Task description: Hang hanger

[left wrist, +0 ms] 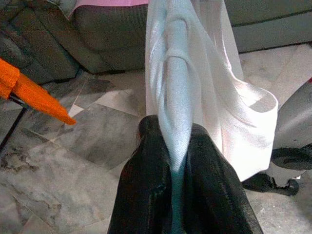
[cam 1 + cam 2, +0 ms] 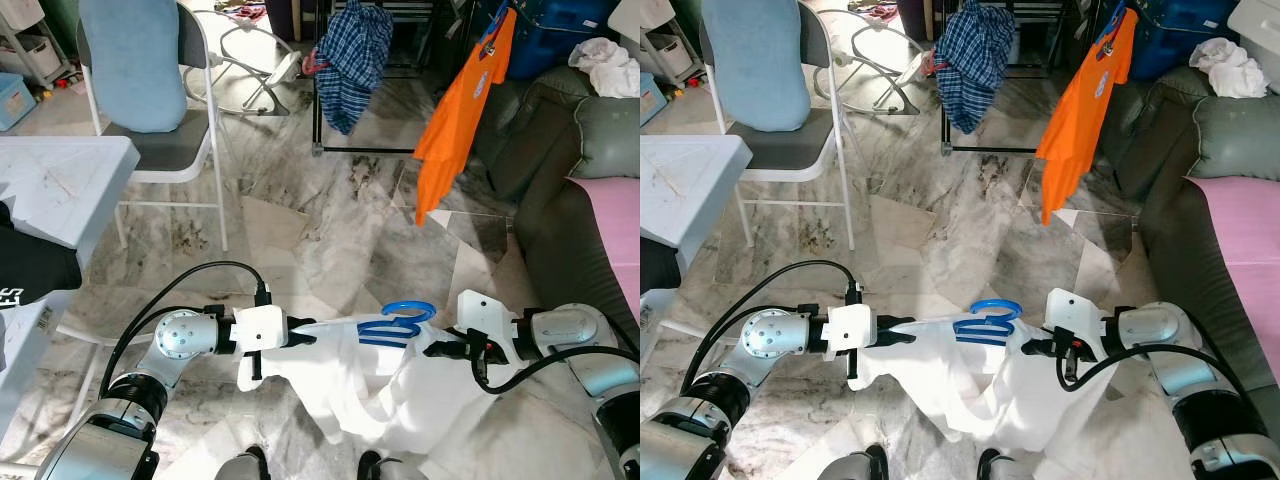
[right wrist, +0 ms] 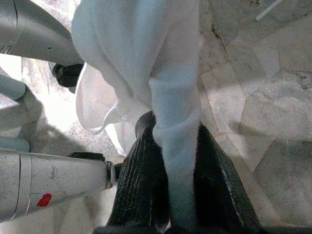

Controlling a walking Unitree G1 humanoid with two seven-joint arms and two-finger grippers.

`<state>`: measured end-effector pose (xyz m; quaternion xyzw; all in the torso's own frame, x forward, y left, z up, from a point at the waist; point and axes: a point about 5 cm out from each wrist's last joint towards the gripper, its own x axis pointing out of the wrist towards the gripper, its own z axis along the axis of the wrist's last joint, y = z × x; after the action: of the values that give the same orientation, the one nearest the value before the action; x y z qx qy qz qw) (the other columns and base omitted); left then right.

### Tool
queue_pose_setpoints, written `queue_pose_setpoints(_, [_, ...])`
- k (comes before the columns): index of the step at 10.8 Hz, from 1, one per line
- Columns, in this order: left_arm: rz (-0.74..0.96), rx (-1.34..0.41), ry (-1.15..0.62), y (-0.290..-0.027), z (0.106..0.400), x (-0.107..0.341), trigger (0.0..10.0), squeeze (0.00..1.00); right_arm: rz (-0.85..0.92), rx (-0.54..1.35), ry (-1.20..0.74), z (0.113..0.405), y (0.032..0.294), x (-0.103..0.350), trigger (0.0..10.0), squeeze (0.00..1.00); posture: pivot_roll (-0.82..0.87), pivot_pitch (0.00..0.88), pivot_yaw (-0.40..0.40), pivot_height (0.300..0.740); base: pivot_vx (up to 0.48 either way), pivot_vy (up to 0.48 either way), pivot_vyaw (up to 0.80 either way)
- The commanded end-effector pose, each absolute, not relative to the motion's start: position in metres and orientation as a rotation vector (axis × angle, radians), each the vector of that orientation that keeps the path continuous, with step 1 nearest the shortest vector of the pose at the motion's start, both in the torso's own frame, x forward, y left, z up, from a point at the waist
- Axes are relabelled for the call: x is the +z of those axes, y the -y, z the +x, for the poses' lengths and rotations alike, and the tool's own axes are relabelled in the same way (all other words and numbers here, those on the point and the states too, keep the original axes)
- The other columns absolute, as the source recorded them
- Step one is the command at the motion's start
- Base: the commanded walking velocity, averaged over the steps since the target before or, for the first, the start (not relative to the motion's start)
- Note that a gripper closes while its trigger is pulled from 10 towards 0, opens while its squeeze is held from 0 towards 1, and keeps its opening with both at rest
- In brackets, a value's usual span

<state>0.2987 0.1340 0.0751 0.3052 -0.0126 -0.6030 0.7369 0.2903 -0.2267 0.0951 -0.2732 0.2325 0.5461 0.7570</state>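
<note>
A white shirt [image 2: 360,385] on a blue hanger [image 2: 400,320] hangs stretched between my two arms, low over the floor in front of me. My left gripper [image 2: 300,338] is shut on the shirt's left shoulder [image 1: 178,122]. My right gripper [image 2: 432,350] is shut on the right shoulder [image 3: 173,141]. The hanger's blue hook sticks up from the collar between them. Ahead stands a black clothes rack [image 2: 365,150] with an orange T-shirt [image 2: 462,110] and a blue plaid shirt [image 2: 352,60] hanging on it.
A grey folding chair [image 2: 165,140] with a blue cushion stands ahead on the left beside a white table [image 2: 60,195]. A grey sofa [image 2: 580,200] with a pink cover lines the right side. Marble floor [image 2: 320,240] lies between me and the rack.
</note>
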Motion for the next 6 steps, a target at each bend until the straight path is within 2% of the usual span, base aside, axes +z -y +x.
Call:
queue_pose_setpoints(1, [0.671, -1.329, 0.068, -0.13, 0.299, 0.078, 10.0, 0.0, -0.581, 1.191, -0.508, 0.289, 0.226, 0.093, 0.0, 0.0, -0.09, 0.181, 0.015, 0.74, 0.0, 0.0, 0.0])
queue_pose_setpoints(3, [0.672, -1.317, 0.068, -0.13, 0.299, 0.078, 10.0, 0.0, -0.576, 1.19, -0.508, 0.289, 0.225, 0.092, 0.0, 0.0, -0.09, 0.181, 0.015, 0.74, 0.0, 0.0, 0.0])
queue_pose_setpoints(4, [0.783, -1.094, 0.112, -0.145, 0.308, 0.08, 10.0, 1.0, -0.569, 1.175, -0.485, 0.289, 0.215, 0.082, 0.0, 0.0, -0.09, 0.174, 0.021, 0.74, 0.0, 0.0, 0.0])
queue_pose_setpoints(6, [0.788, -1.102, 0.109, -0.144, 0.308, 0.079, 10.0, 1.0, -0.581, 1.154, -0.47, 0.292, 0.217, 0.084, 0.0, 0.0, -0.09, 0.176, 0.022, 0.74, 0.0, 0.0, 0.0])
